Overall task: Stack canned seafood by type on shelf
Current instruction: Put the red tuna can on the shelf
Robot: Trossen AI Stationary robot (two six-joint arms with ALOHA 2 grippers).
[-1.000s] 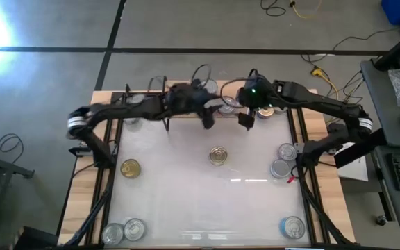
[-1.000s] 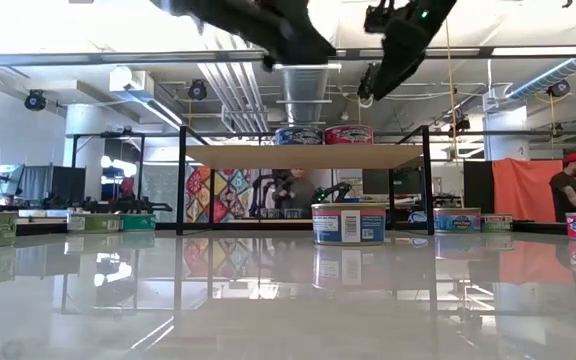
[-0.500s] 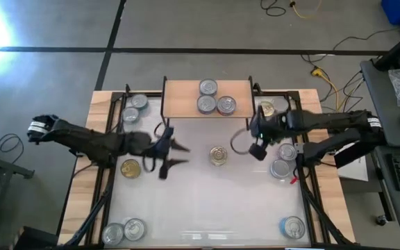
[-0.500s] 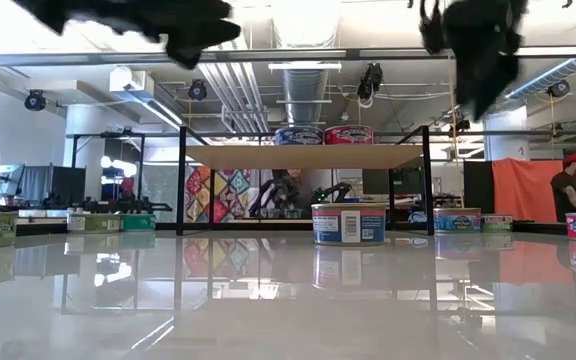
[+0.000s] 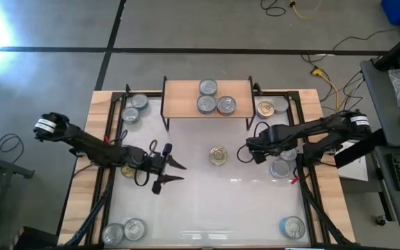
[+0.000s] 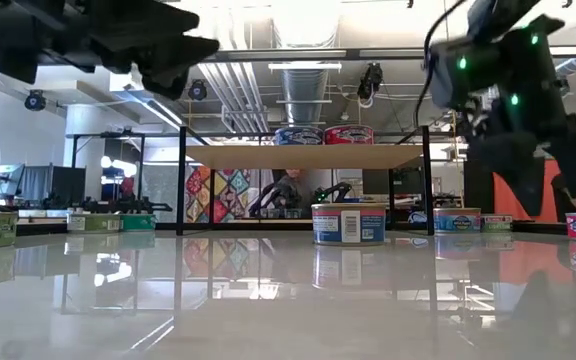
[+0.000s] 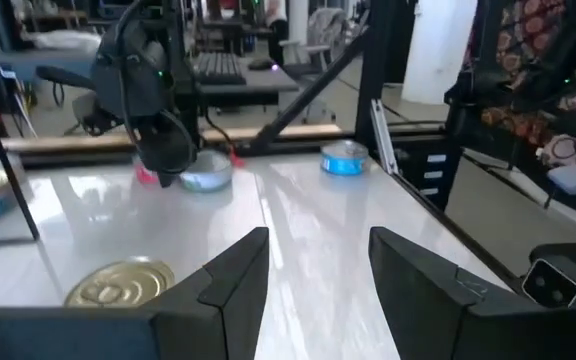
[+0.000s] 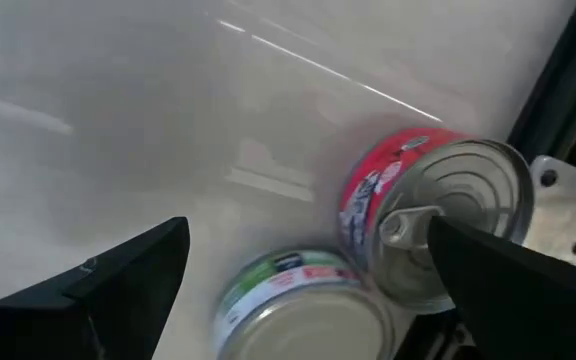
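The canned seafood lies scattered over the white desk (image 5: 207,201): two tins at its near left corner (image 5: 123,230), a gold-topped tin (image 5: 128,169) at mid-left, partly under the left arm, two tins beside the shelf's left end (image 5: 134,107), three on the shelf (image 5: 186,97) itself, a gold-topped tin (image 5: 219,155) in the middle, and a cluster of tins (image 5: 280,160) on the right.

The left hand (image 5: 167,171) hangs over the desk just right of the mid-left gold tin, fingers (image 7: 233,290) apart and empty. If the arm swings back low, it could knock that tin, which lies close beneath it.

The right hand (image 5: 255,153) hovers beside the right cluster, fingers (image 8: 133,265) spread wide and empty. Its wrist view shows a red-sided tin (image 8: 423,225) and a green-labelled tin (image 8: 298,305) touching, or nearly so. The likely trouble, as I judge it, is a finger coming down on a rim or between the pair, shoving one towards the desk edge, or closing on both. Types could also be mixed, since the tops look alike from above.
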